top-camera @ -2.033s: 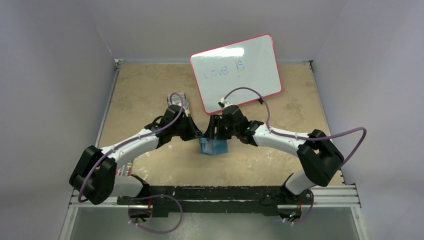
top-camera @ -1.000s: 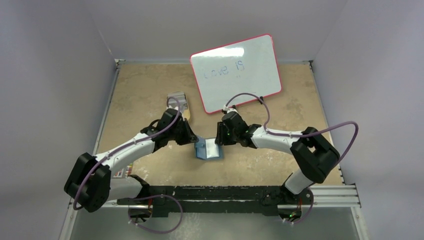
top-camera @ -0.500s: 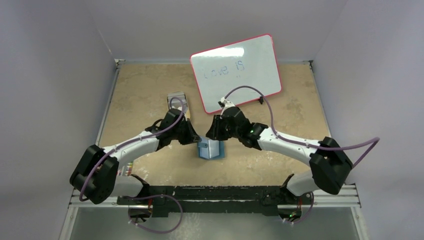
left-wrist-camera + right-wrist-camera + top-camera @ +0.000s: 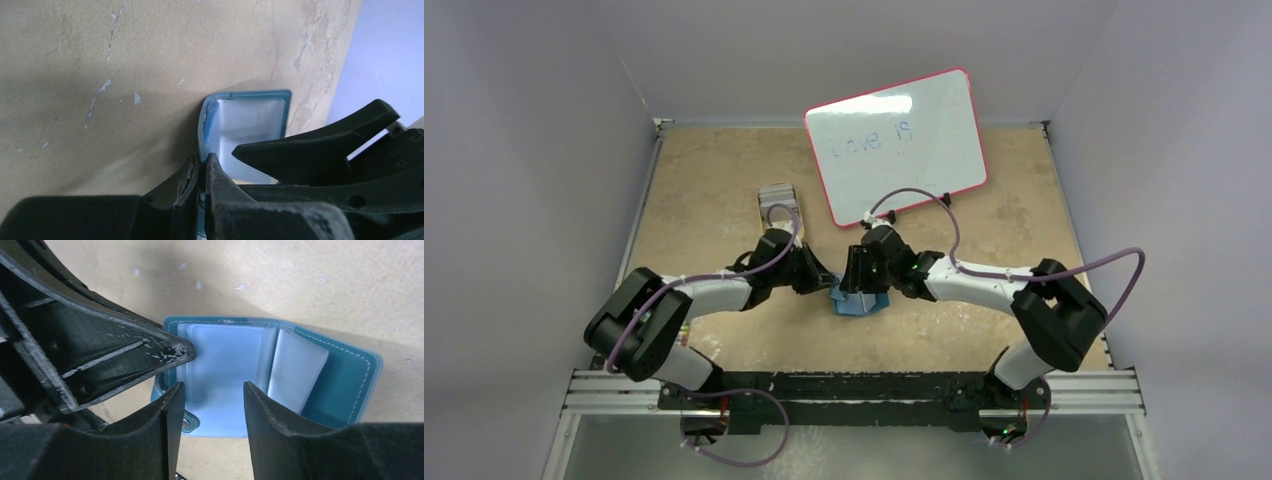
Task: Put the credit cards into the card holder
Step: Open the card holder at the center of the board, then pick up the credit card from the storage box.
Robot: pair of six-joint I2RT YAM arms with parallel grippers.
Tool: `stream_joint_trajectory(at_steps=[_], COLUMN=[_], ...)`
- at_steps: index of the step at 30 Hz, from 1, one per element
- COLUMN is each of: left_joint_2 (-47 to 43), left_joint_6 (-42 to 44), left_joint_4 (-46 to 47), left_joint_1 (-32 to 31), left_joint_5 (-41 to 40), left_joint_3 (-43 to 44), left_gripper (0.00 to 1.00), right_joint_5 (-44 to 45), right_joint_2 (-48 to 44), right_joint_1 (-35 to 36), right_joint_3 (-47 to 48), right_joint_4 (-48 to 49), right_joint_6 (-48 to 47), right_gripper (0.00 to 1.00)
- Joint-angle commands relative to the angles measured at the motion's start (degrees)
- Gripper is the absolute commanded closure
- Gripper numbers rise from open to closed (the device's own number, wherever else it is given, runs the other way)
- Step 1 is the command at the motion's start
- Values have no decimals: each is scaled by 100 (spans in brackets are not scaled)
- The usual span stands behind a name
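Well, from above the credit cards [image 4: 776,193] sit well apart from both jaws, seemingly not yet loaded; the left wrist shows the left jaws pinching the card holder [image 4: 245,120] by one flap, the right wrist the right jaws spread, empty, over its open pockets.

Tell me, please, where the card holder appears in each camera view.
Top external: the card holder lies centre, between both grippers' tips.
Left wrist: centre, open, its edge pinched by the left gripper.
Right wrist: centre, open, beneath the right gripper.
Shared landmark: the left gripper clamping its edge.
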Motion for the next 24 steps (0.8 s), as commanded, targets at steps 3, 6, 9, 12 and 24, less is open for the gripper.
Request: stream_joint_trajectory(at_steps=[3,6,9,12,24], left_joint_2=[464,274,-114,-441,-947], left_joint_6=[-485,-177,328,858,4433], left_joint_4=[1634,828,-533,-1832,-3761], left_joint_1=[-5,-5,-5,3,162], left_joint_5=[324,-26,-710,-1511,-3275], left_joint_3=[-145,-20,372,1009,2670], left_gripper=[99,82,65,58,42], right_joint_5=[570,884,1187,1286,1253], right_joint_2=[265,383,502,525,359], right_joint_1=[-2,-4,-2,7,7], right_joint_3=[-103,-35,111,142,20], right_joint_4=[-220,-365,-550,-640,-571], right_joint_6=[76,58,-30,-74,-274], right_gripper=[49,48,48,48,47])
